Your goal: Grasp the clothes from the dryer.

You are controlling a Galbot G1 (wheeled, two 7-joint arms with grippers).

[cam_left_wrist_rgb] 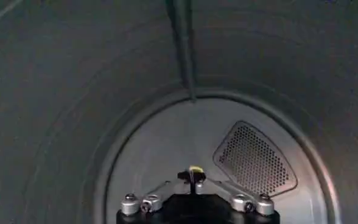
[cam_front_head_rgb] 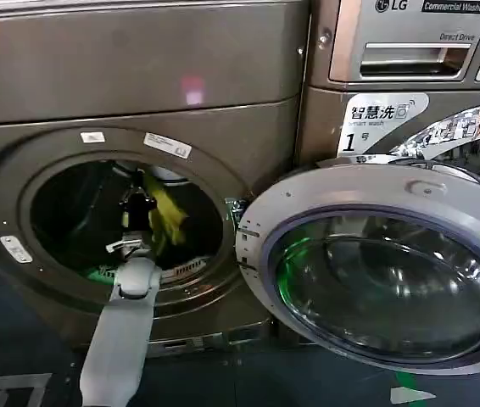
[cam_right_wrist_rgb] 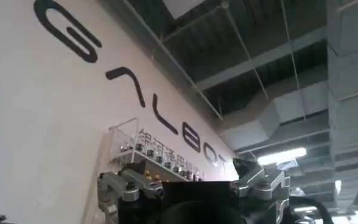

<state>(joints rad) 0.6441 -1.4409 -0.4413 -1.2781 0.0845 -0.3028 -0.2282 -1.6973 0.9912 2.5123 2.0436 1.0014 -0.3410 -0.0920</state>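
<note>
Head view: left hand (cam_front_head_rgb: pixel 141 193) inside the dryer (cam_front_head_rgb: pixel 138 76), clamped on the clothes (cam_front_head_rgb: pixel 169 216); open door (cam_front_head_rgb: pixel 376 267) just beside.

An LG washer (cam_front_head_rgb: pixel 410 51) stands at two o'clock, with a white floor arrow (cam_front_head_rgb: pixel 411 394) at five o'clock below it.

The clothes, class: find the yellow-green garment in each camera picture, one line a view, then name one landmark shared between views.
Head view: the clothes hang inside the dryer porthole, at the left gripper.
Left wrist view: a small yellow scrap shows pinched at the gripper's tip, against the drum's back wall.
Right wrist view: not in it; the camera faces a wall and ceiling.
Shared landmark: the left gripper inside the drum, in head and left wrist views.
</note>
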